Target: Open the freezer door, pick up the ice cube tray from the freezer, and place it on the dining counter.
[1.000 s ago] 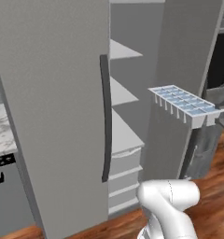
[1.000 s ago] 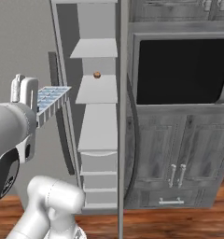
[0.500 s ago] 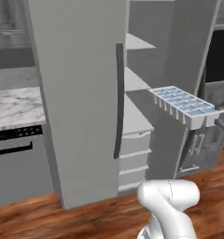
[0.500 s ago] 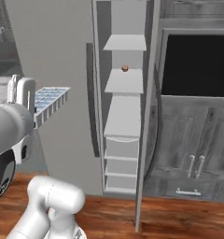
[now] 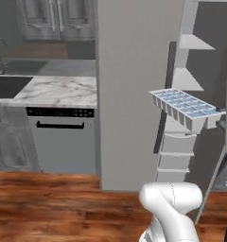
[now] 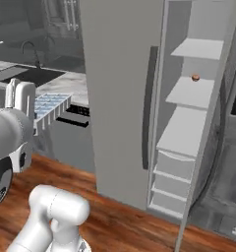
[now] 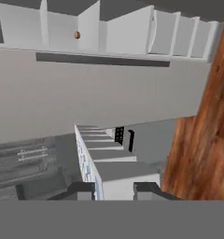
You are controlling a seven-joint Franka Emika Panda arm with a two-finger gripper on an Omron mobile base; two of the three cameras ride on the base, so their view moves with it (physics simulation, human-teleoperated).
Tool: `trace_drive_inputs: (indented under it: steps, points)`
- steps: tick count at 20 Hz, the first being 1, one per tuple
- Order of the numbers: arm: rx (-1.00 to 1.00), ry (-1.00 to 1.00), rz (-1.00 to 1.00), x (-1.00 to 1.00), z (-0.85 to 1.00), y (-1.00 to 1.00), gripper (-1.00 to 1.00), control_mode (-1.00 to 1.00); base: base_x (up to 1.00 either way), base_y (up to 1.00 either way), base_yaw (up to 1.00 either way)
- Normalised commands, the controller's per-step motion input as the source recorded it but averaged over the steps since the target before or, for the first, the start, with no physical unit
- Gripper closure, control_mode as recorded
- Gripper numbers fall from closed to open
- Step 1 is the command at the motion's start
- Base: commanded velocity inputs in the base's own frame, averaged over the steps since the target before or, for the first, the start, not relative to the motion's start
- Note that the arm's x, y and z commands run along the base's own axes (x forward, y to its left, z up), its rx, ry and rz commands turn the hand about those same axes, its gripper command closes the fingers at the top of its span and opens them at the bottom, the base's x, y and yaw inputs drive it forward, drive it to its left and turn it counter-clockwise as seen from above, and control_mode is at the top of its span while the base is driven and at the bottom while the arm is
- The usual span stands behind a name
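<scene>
My pincer (image 7: 115,190) is closed on the tray (image 7: 104,163), one dark tip on each side of its near end, and the tray runs away from me edge-on in the hand view. In the left base view the tray (image 5: 185,108) hangs level in the air, well above the wood floor (image 5: 63,203), its pale blue cells facing up, in front of the open freezer's white shelves (image 5: 191,78). In the right base view the tray (image 6: 48,106) sticks out from beside my white arm, at about the height of the marble worktop (image 6: 66,84) behind it. The freezer door (image 6: 122,98) stands swung open to the right of the shelves, and left of them is a shut door, a tall grey panel with its dark bar handle (image 6: 149,106) on the edge next to the shelves (image 6: 189,93); a small brown round thing (image 6: 195,78) lies on one shelf, with drawers (image 6: 171,182) lower down. Left of the shut door sits a marble worktop (image 5: 54,90) over a grey appliance front with a black handle (image 5: 60,125), and a dark sink (image 5: 6,85) at the far left
</scene>
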Motion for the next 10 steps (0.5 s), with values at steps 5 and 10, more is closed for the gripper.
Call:
trace_drive_inputs:
  steps: [5,10]
  points:
    - [0.00,0.00,0.00,0.00,0.00,0.00,1.00,1.00,-0.16,0.16,0.84]
    - [0.00,0.00,0.00,0.00,0.00,0.00,1.00,1.00,0.00,0.06,0.99]
